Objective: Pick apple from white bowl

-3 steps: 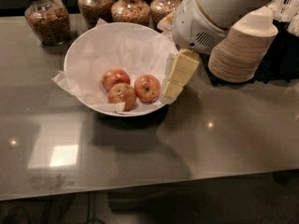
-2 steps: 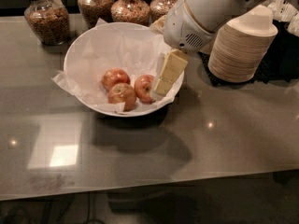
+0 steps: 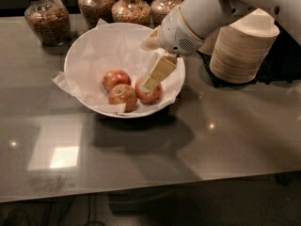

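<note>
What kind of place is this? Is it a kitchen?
Probably a snack counter or break-room kitchen: jars of dry food, a stack of disposable bowls, and apples in a white bowl, with the gripper down inside it.

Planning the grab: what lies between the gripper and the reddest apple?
Camera view: the gripper hangs over the rightmost apple in the white bowl; only that apple's edge lies before the reddest apple.

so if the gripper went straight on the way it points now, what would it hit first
Most likely the right-hand apple in the white bowl. The gripper slants down and left, with its tip just over that apple's top. Depth is unclear, so it may already be touching.
</note>
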Motion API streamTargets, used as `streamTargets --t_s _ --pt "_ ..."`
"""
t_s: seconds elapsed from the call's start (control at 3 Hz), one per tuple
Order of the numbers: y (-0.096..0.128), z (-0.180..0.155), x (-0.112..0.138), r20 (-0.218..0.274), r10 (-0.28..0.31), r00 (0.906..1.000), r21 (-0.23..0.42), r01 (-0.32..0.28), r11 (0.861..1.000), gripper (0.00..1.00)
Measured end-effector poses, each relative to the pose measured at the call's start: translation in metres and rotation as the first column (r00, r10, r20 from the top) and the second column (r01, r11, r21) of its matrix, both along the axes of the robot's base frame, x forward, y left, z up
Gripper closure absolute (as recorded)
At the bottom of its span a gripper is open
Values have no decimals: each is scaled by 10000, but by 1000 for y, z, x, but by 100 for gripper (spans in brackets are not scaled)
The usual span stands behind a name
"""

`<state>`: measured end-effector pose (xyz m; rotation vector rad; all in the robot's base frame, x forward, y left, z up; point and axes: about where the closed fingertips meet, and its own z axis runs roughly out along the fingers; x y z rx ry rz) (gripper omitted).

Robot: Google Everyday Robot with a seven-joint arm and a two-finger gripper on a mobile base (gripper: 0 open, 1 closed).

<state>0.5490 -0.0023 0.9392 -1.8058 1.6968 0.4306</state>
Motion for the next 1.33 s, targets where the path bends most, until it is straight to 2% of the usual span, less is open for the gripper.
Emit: streamTargets --t_s 0.67,1.33 --pt "-8 -23 11 -419 -330 9986 191 338 9992 21" --pt "-10 -56 17 -1117 -400 9929 33 406 9992 20"
